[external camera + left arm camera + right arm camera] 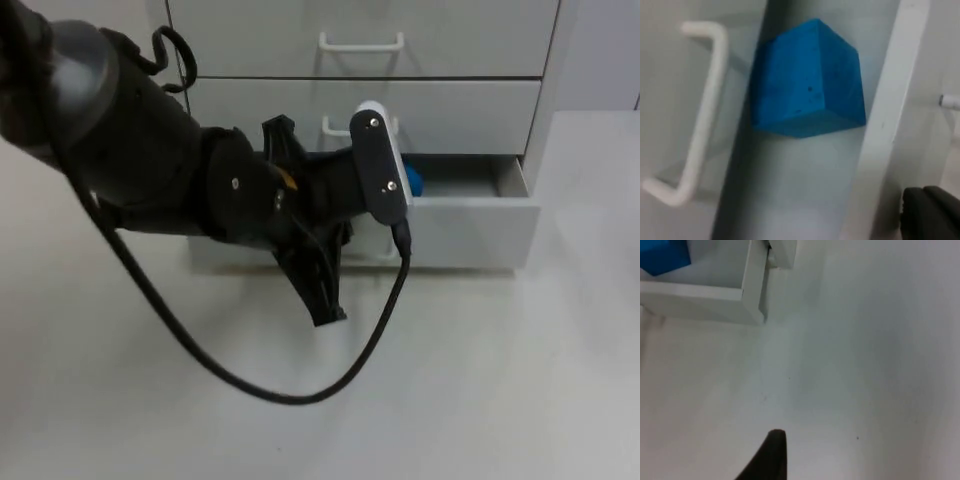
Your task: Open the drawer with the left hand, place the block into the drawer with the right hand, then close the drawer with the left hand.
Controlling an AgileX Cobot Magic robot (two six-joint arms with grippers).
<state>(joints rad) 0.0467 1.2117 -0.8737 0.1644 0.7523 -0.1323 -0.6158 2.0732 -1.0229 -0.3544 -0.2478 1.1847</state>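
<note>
The blue block (413,183) lies inside the open bottom drawer (470,235) of the white cabinet. In the left wrist view the blue block (807,80) rests on the drawer floor behind the front panel (885,115). My left gripper (325,295) hangs at the drawer's front, left of its middle, with much of it hidden under the arm. One of its fingertips (932,212) stands just outside the front panel. My right gripper's fingertip (771,455) hovers over bare table off the drawer's corner (752,305), and the block (662,255) shows beyond it.
Two shut drawers with white handles (360,43) sit above the open one; the middle drawer's handle (702,115) is close to the block. The cabinet's side (545,110) stands at the right. White table (480,380) stretches out in front.
</note>
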